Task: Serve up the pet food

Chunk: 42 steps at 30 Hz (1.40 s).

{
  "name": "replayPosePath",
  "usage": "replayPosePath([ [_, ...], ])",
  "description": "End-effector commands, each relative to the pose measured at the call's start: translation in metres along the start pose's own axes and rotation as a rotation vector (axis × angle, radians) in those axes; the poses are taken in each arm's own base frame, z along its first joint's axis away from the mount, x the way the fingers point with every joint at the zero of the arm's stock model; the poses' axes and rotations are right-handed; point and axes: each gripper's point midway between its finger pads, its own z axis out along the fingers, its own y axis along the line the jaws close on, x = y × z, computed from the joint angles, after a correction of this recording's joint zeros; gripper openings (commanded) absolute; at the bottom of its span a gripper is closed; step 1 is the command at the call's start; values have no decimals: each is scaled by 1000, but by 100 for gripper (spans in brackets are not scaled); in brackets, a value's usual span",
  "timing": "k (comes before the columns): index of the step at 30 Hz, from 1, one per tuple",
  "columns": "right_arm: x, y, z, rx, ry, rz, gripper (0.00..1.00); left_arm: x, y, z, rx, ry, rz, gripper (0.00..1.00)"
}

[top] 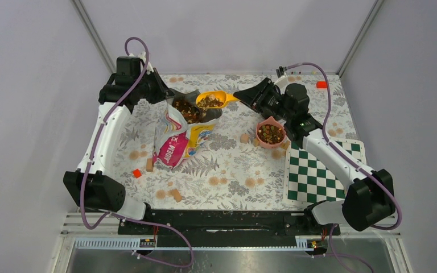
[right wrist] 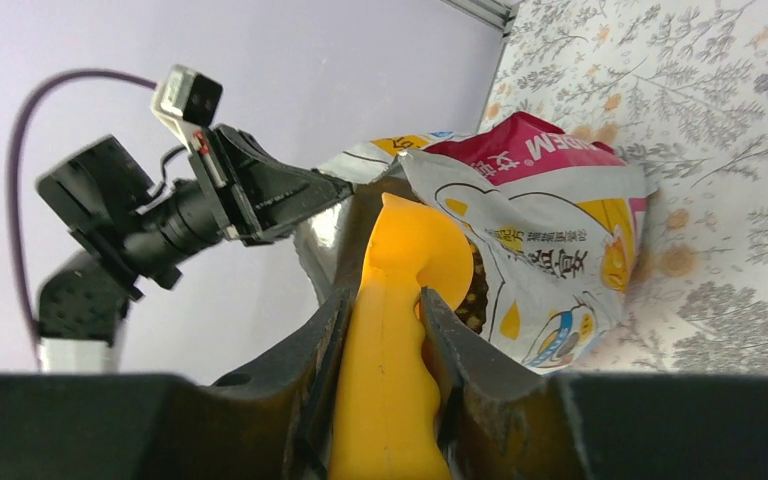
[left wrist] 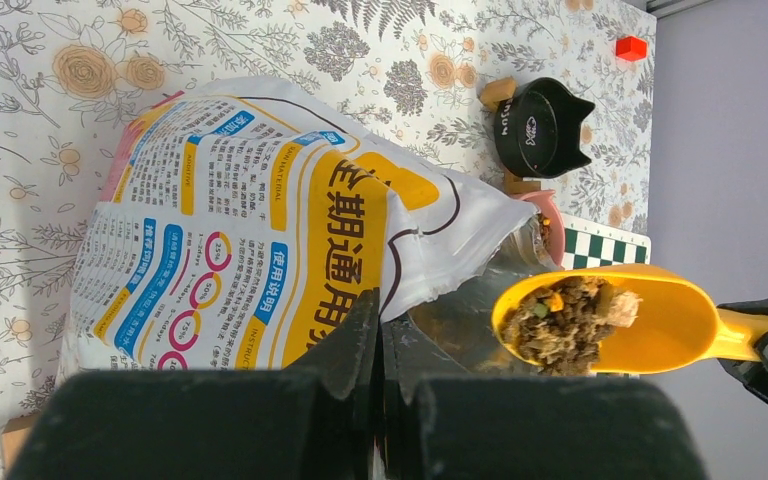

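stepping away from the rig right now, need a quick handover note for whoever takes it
Left gripper: shut on the rim of the bag, holding its mouth open.
Right gripper: shut on the handle of the yellow scoop, which is full of pet food and sits at the bag's mouth.
Done: the pink bowl already holds food.
Left: carry this scoopful to a bowl and tip it, probably into the black bowl, which looks empty.

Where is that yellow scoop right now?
The scoop hangs far-middle in the top view, held by the right gripper, full of kibble, between the bag and the pink bowl.
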Motion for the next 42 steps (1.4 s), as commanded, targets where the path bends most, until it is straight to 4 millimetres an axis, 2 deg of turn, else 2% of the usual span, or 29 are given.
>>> replayPosePath([
  [1,-21,23,-2,-76,-62,164,0,-36,-34,-37,112,-162,61,0],
  [5,-31,26,-4,-134,-77,262,0,-36,-31,-36,105,-161,56,0],
  [11,-55,3,-11,-197,-121,401,0,-36,-28,-35,99,-161,51,0],
  [15,-72,-15,-22,-194,-174,423,0,-37,-28,-36,98,-163,49,0],
  [17,-82,-27,-30,-167,-212,407,0,-37,-27,-36,97,-163,48,0],
  [20,-102,-55,-47,-91,-287,378,0,-39,-27,-36,97,-166,48,0],
  [23,-115,-86,-64,-2,-345,353,0,-40,-26,-37,94,-170,47,0],
  [30,-145,-140,-110,130,-484,325,0,-42,-25,-36,92,-172,44,0],
  [35,-151,-178,-135,315,-541,240,0,-43,-23,-37,90,-174,45,0],
  [42,-150,-211,-149,528,-522,112,0,-43,-21,-36,84,-175,40,0],
])
